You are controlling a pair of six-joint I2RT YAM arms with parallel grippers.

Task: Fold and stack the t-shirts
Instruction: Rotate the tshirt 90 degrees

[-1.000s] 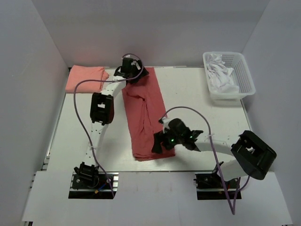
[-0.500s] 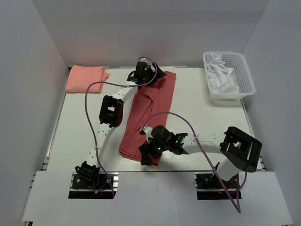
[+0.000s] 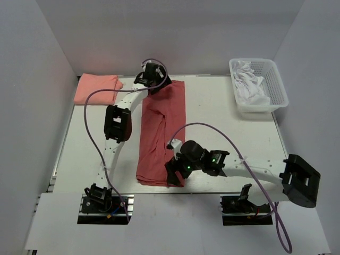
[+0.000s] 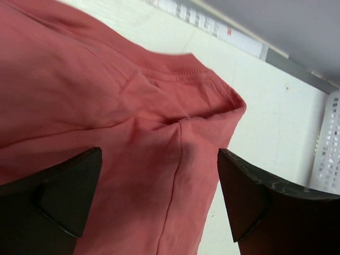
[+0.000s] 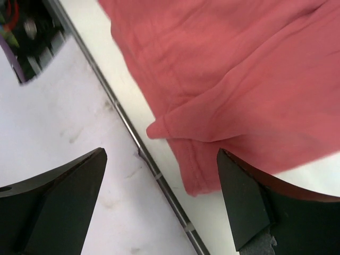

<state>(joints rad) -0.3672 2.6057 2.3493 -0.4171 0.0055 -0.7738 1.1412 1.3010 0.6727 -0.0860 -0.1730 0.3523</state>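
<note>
1. You're working over the white table [image 3: 228, 133], with both arms reaching in from its near edge.
2. The brick-red t-shirt [image 3: 159, 133] is lying as a long narrow band down the middle of the table. Its long axis is running from the far edge to the near edge, and the near end is leaning a touch to the left.
3. The white basket [image 3: 278, 90] is sitting at the far right corner with white cloth in it, well apart from the work.
4. The salmon-pink t-shirt [image 3: 96, 88] is sitting folded at the far left corner, well apart from the red one. I'd say it's waiting to be the base of the stack.
5. Your left gripper [image 3: 158, 82] is hanging over the band's far end with its jaws spread wide. In the wrist view its fingers [image 4: 58, 204] are straddling a seamed corner of the cloth and pinching nothing.
6. Your right gripper [image 3: 174, 172] is sitting at the near end, also spread wide. Its fingers [image 5: 58, 202] are framing the hem corner just inside the near edge and holding nothing.
7. So the band is lying lengthwise between the two pincers, each arm nearer its own end. To my eye that's setting up an end-over-end fold.
8. A second ago the band was slanting the other way, with its near end off to the right. Half a second ago it was swinging far over, near end left and far end right. Now it's lying almost square, and the right arm's elbow is sitting further right.
</note>
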